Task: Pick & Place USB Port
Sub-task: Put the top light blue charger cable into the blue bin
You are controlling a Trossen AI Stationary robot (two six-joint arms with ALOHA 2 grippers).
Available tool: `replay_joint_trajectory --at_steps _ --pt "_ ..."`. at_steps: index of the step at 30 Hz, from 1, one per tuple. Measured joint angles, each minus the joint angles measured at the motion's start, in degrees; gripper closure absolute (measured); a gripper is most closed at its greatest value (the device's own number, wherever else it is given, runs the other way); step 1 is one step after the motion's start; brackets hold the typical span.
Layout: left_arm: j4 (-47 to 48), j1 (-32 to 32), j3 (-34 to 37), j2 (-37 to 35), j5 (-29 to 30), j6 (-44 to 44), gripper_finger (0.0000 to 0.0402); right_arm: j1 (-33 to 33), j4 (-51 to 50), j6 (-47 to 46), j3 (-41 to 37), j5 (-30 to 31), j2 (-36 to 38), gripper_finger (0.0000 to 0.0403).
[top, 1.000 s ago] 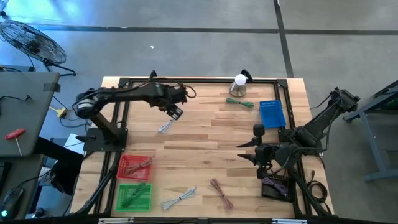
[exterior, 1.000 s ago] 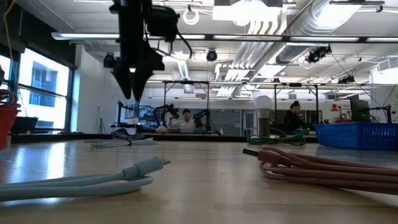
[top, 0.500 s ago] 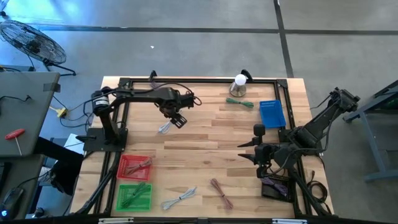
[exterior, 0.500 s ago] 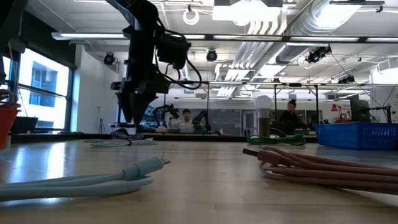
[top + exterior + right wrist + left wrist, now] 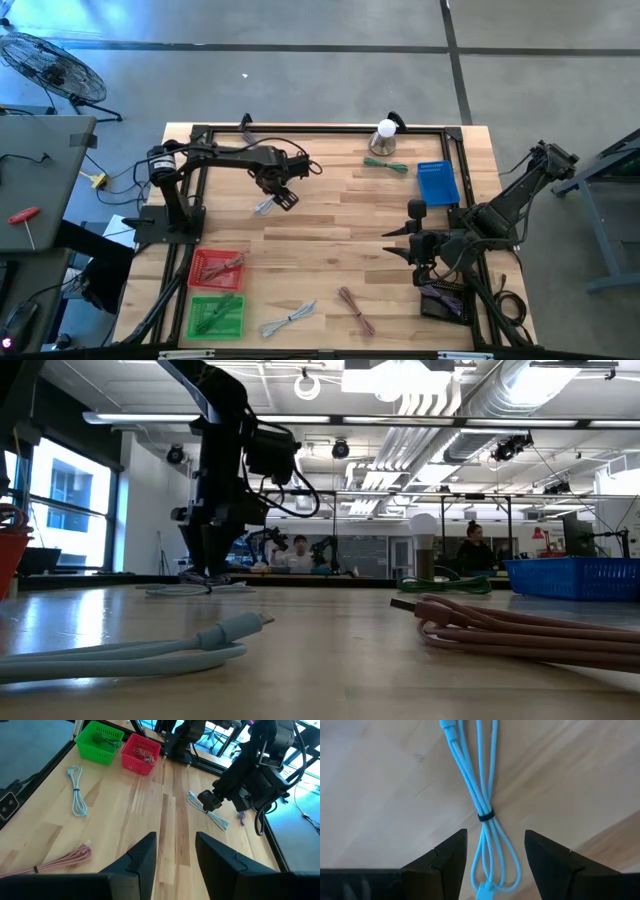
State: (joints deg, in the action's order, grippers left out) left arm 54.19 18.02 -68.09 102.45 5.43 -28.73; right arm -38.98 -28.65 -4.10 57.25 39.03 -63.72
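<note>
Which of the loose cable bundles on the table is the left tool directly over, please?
The light blue bundle near the table's far left, framed between the open left tool; the other light blue, pink and green bundles lie elsewhere.

Left arm: reaches toward the worktop's middle, wrist bent down.
Left tool (image 5: 284, 196): low, fingers (image 5: 445, 865) spread apart.
Right arm: folded at the right edge.
Right tool (image 5: 397, 243): fingers parted.

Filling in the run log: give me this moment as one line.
left gripper: jaws open, low over the light blue cable | right gripper: open, waiting at the table's right side | cable: flat on table, not gripped
</note>
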Motion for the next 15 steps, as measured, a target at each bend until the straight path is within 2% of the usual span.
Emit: replay_joint_trajectory --at_steps 9,15 --pt "-7.08 0.0 3.79 0.0 -1.83 1.51 0.0211 0.0 -0.25 0.0 0.0 -0.01 -0.01 0.0274" --pt "-9.36 0.0 5.98 -0.05 2.66 4.72 0.0221 -0.01 -0.25 0.0 0.0 -0.01 -0.02 0.0274"
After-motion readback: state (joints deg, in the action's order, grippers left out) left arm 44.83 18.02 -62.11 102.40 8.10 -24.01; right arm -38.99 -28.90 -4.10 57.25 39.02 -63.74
